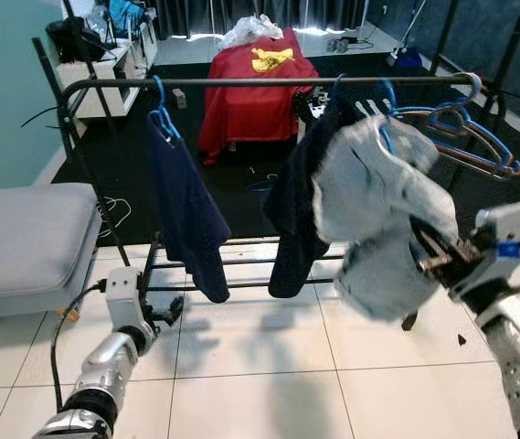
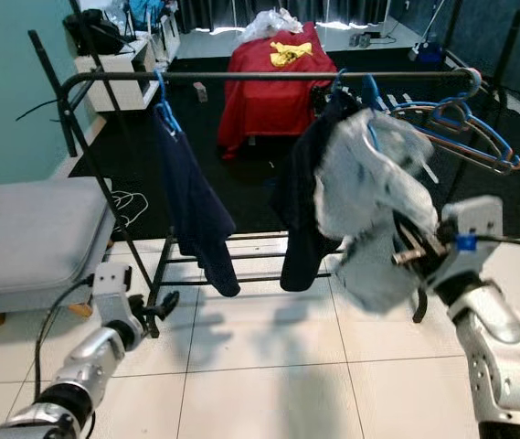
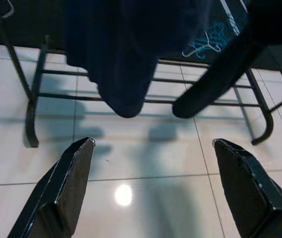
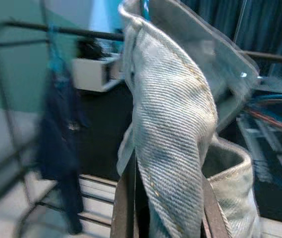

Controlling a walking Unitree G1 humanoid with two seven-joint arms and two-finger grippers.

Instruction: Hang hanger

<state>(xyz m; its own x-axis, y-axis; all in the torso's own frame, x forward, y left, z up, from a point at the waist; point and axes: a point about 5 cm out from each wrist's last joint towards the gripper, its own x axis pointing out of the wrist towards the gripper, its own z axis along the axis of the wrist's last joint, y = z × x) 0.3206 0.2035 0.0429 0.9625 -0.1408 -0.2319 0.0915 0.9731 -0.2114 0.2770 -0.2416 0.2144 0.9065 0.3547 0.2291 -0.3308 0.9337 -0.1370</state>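
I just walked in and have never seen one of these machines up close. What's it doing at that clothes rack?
The robot is hanging laundry. Its right gripper is shut on a pale denim garment on a blue hanger, whose hook is at the black rail, beside two dark garments hanging there. Whether the hook is seated is unclear. The left gripper hangs open and idle, low by the rack's foot.

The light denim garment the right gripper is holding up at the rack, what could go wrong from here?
The right gripper grips only a fold of the light denim garment, so it might slip as the arm moves. Its blue hanger hook sits close to the empty hangers on the rail and could tangle with them. The swinging denim could also drag on the neighbouring dark garment.
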